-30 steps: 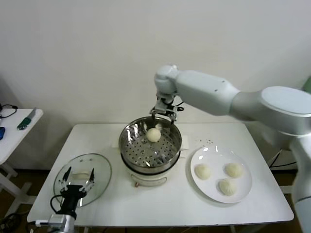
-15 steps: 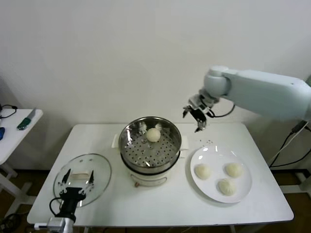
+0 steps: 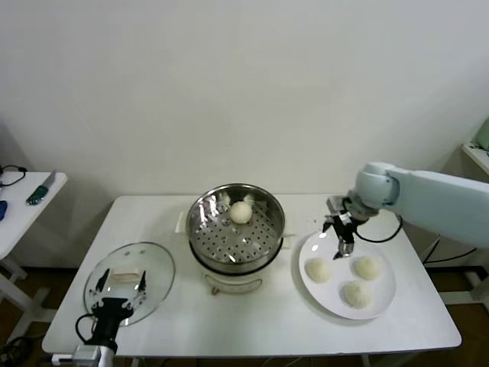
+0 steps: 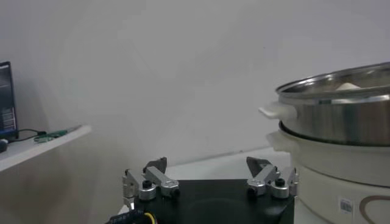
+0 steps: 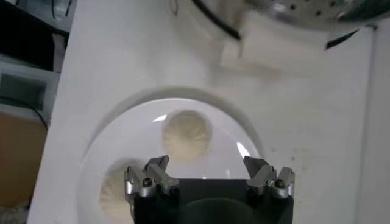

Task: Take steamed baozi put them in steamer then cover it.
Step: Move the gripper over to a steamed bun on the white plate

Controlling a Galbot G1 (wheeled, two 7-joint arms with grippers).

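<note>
Mostly smooth, cream-white steamed baozi (image 3: 318,269).

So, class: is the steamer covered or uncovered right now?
Uncovered: the steamer is open with one baozi inside; the glass lid lies on the table.

Round shiny steel steamer (image 3: 236,229) with perforated tray, on white base with side handles, sits upright mid-tabletop, uncovered. One small round pale cream-white steamed baozi (image 3: 241,212) lies on the tray toward the far side, touching nothing else. Three more cream-white baozi lie off to the robot's right of the steamer, well apart from it: one nearest the steamer (image 3: 318,269), one farther right (image 3: 367,267), one nearest the front edge (image 3: 356,294). All three near each other, not touching.
</note>
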